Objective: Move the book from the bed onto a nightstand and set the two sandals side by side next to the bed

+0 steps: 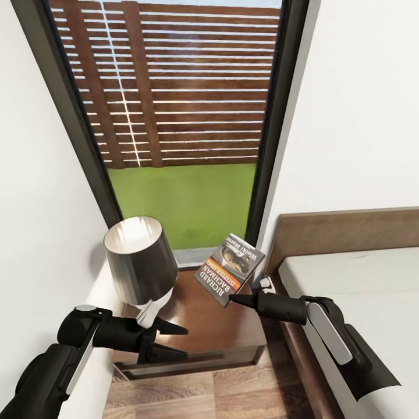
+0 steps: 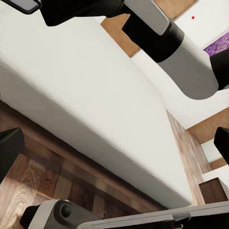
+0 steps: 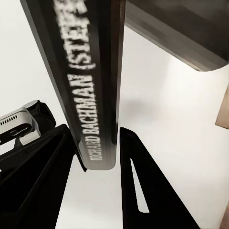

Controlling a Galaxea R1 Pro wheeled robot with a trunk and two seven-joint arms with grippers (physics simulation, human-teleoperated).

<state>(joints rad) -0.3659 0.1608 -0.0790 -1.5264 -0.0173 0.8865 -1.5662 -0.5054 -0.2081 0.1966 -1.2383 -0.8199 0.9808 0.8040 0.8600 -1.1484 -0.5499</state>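
Centre of the head view: the right tool point(image 1: 247, 293) pinches the book point(image 1: 229, 268) by its lower edge, tilted, apparently just above the nightstand point(image 1: 218, 326). The left tool point(image 1: 169, 340), fingers spread and empty, hovers lower left beside the lamp point(image 1: 140, 260).

- One book point(image 1: 229, 267) – a thin paperback with "RICHARD BACHMAN" lettering.
- One nightstand point(image 1: 209, 326) of dark brown wood.
- One lamp point(image 1: 139, 259) with a dark shade – it stands on the nightstand.
- One bed point(image 1: 361, 291) with a pale mattress and a brown headboard.
- One tall window point(image 1: 180, 116), with one slatted wooden fence behind it.
- Two robot arms, a left gripper point(image 1: 169, 340) and a right gripper point(image 1: 247, 294).
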